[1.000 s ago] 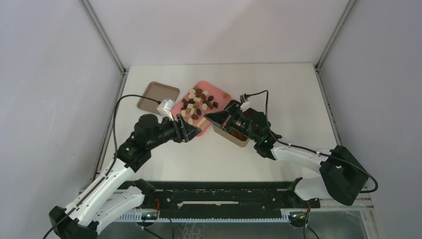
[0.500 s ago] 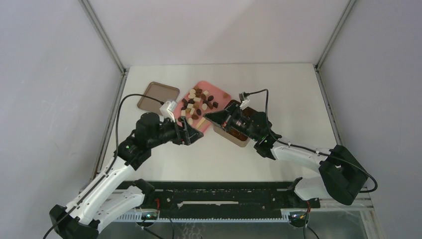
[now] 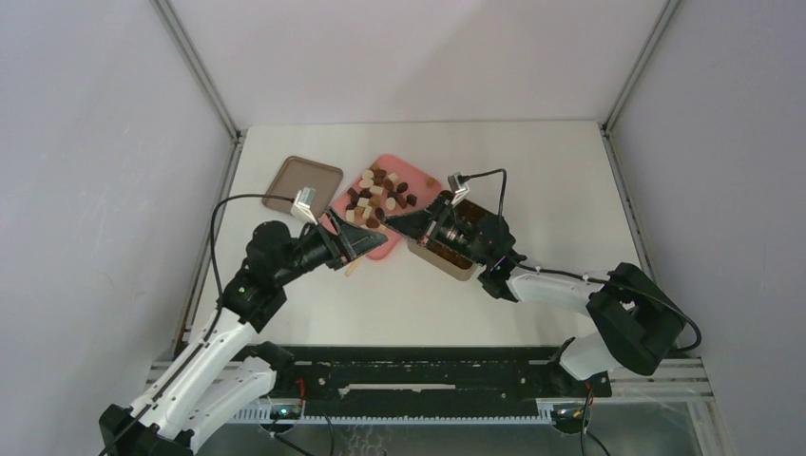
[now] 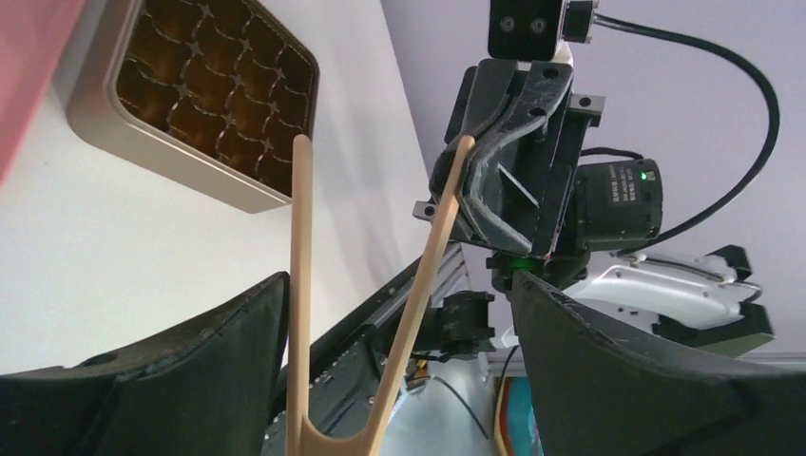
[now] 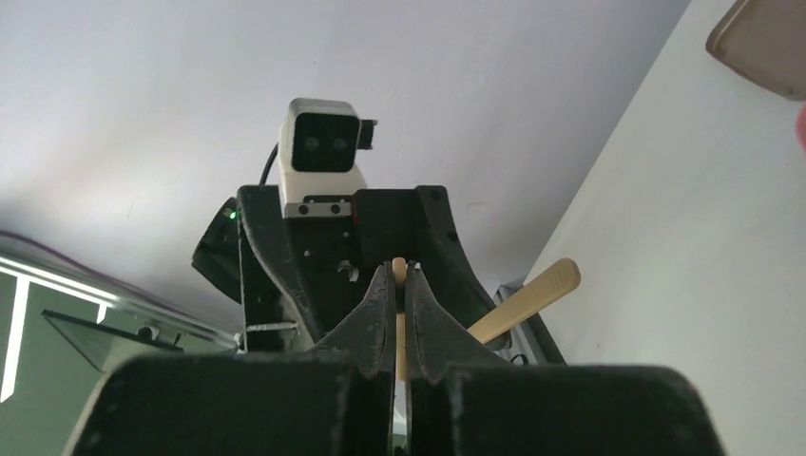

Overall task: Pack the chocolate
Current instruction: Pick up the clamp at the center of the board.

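The top camera hangs above and behind the arm bases, facing 12 o'clock, far enough to take in the whole table [image 3: 532, 161]. The left wrist camera, low and close, looks toward 3 o'clock at the right gripper [image 4: 475, 161]. The right wrist camera faces 9 o'clock at the left gripper [image 5: 342, 237]. Both wrist views share the wooden tongs [image 4: 300, 285].

Left arm [image 3: 214, 337]: white shells covered the long links; the joints were black.
Right arm [image 3: 561, 285]: the same white and black, with a bulky black block at the elbow.
Left gripper [image 3: 366, 245]: matte black, angular fingers.
Right gripper [image 3: 394, 220]: black, wedge-shaped.
Cables [image 3: 238, 199]: thin and black, one looped from each wrist.
Wrist camera [image 5: 323, 142]: was a pale grey box with two round lenses and small screws below.
Status light [image 4: 646, 174]: glowed green on a black labelled motor.
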You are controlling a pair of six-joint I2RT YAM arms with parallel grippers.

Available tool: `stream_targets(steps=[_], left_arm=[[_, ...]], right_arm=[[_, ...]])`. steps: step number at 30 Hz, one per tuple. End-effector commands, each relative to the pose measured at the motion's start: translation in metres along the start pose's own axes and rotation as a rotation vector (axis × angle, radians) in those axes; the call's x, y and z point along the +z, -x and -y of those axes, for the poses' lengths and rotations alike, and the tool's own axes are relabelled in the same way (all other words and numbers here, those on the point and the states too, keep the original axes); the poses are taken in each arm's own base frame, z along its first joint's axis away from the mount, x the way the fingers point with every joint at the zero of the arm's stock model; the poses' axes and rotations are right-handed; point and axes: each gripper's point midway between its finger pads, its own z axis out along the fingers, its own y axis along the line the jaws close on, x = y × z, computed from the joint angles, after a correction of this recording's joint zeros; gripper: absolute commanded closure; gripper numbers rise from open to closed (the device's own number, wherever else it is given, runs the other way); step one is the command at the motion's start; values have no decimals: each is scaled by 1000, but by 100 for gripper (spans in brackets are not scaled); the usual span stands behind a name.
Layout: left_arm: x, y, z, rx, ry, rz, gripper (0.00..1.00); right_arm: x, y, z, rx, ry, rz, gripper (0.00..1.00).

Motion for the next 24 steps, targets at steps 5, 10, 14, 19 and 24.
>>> stream_targets(steps=[5,10,14,19,24], left_arm=[[2,8,16,-156,-109,33,14],[1,9,26,-190,-171,31,19],[-1,10,30,-183,-189,36,24],[-3,10,29,-160,-193,41,28],[-4,8,21,-135,-160,41,30]], right_arm=[[5,12,-50,-111,185,8,100],[7,10,-54,-117,211,-10,100],[7,10,-53,-111,212,-14,100],[7,9,-52,-96,213,-27,100],[6,10,-54,-99,215,-26,100]])
